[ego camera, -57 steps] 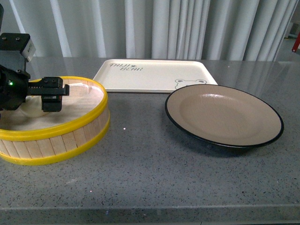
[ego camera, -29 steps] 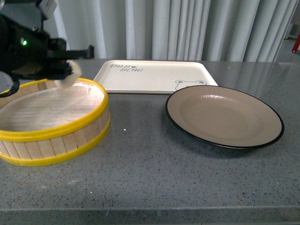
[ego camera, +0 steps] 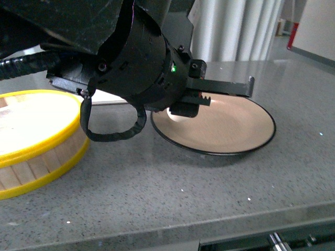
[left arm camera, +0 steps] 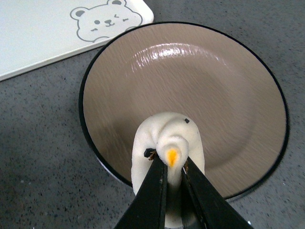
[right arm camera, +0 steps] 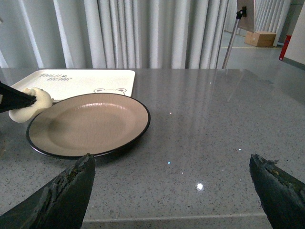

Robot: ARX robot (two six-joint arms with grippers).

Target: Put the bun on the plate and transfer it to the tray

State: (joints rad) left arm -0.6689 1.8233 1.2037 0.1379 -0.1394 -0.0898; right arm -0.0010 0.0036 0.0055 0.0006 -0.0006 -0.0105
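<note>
My left gripper (left arm camera: pixel 171 164) is shut on the bun (left arm camera: pixel 164 138), a pale pleated bun with a small orange dot, pinched at its top. It hangs just above the near-left inside edge of the tan plate (left arm camera: pixel 200 81) with its black rim. In the right wrist view the bun (right arm camera: pixel 32 106) is over the plate's (right arm camera: pixel 90 124) left rim. The cream tray (left arm camera: pixel 43 33) with the bear face lies behind the plate, and it also shows in the right wrist view (right arm camera: pixel 76 78). My right gripper (right arm camera: pixel 171 191) is open and empty over the table to the right of the plate.
The yellow-rimmed wooden steamer basket (ego camera: pixel 31 136) stands at the left. My left arm (ego camera: pixel 131 57) fills much of the front view and hides the tray. The plate (ego camera: pixel 230 128) shows past it. Curtains hang behind the grey table (ego camera: pixel 183 193).
My left gripper has lifted the bun out of the steamer basket and carried it right, to over the plate's edge. The arm now blocks much of the front view.
</note>
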